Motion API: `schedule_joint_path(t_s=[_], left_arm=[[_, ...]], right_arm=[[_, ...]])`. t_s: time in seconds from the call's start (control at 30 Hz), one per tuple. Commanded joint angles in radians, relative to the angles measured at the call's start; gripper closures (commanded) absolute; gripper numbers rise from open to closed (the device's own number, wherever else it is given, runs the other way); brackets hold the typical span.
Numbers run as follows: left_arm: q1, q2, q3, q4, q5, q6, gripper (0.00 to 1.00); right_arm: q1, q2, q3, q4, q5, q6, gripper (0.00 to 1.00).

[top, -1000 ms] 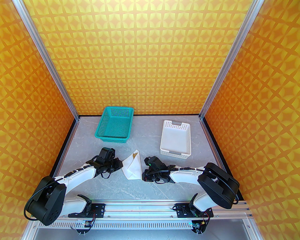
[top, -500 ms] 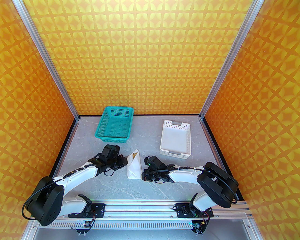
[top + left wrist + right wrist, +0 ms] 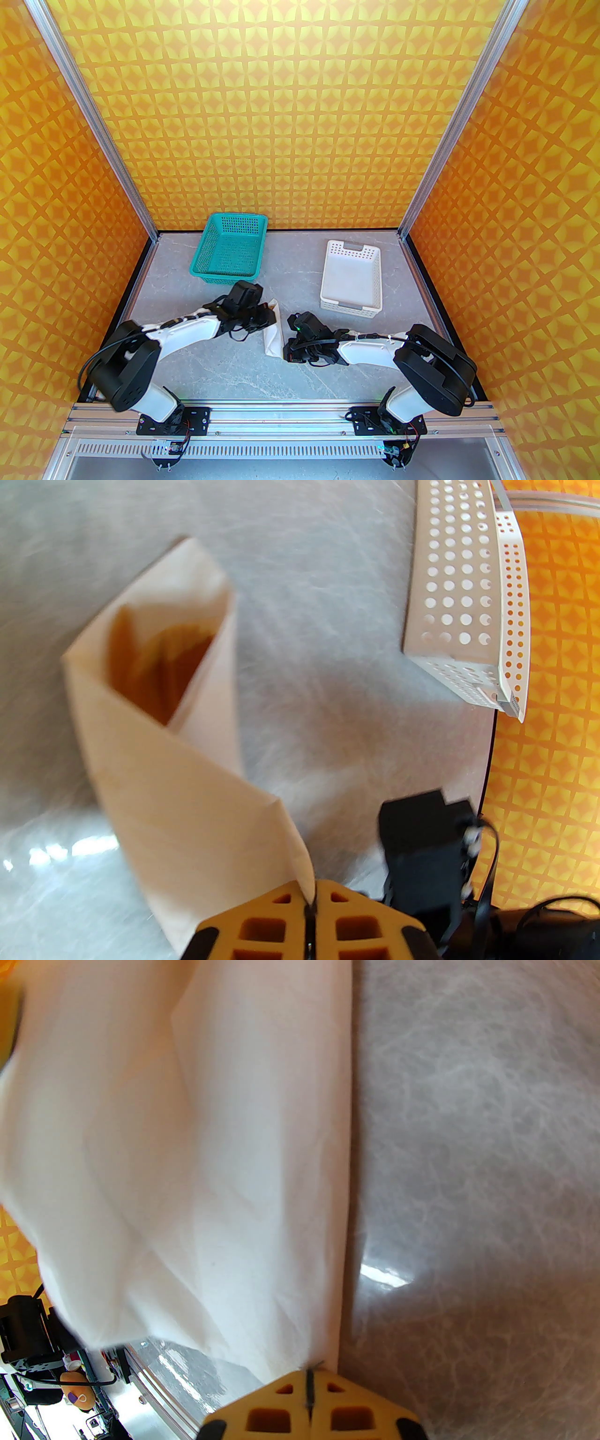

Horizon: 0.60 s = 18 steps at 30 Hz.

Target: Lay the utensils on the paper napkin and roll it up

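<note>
The paper napkin (image 3: 273,336) lies mid-table between the two arms, folded over into a narrow wrap. In the left wrist view the napkin (image 3: 187,798) forms an open cone, and the tan utensils (image 3: 157,667) show blurred inside its mouth. My left gripper (image 3: 266,319) (image 3: 309,902) is shut on a napkin edge, holding it over the wrap. My right gripper (image 3: 287,350) (image 3: 309,1382) is shut on the napkin's near right edge, and the white sheet (image 3: 187,1171) spreads away from its fingertips along the table.
A teal basket (image 3: 206,267) stands at the back left, just beyond the left wrist. A white perforated basket (image 3: 328,281) (image 3: 468,597) stands at the back right. The grey marbled table (image 3: 225,370) is bare in front of the napkin. Patterned orange walls enclose three sides.
My left gripper has swung right and slightly back, carrying the napkin's left side over the utensils, so the napkin looks much narrower. The right arm has stayed still.
</note>
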Motion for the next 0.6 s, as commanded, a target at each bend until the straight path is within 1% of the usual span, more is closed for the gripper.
schedule_joint_path(t_s=[0.0, 0.03, 0.13, 0.3, 0.57], left_arm=[[-0.005, 0.05, 0.045, 0.032, 0.015, -0.002, 0.95], [-0.033, 0.063, 0.053, 0.035, 0.015, -0.002, 0.95], [-0.045, 0.102, 0.075, 0.041, 0.013, -0.001, 0.95], [-0.049, 0.147, 0.092, 0.059, 0.008, -0.003, 0.96], [-0.049, 0.206, 0.109, 0.079, -0.036, -0.008, 0.99]], right_arm=[[0.009, 0.046, -0.011, -0.084, 0.047, -0.018, 1.0], [0.009, 0.046, -0.013, -0.083, 0.047, -0.016, 1.0], [0.01, 0.047, -0.015, -0.081, 0.047, -0.016, 1.0], [0.011, 0.05, -0.016, -0.076, 0.045, -0.015, 1.0], [0.014, 0.058, -0.015, -0.069, 0.044, -0.012, 1.0]])
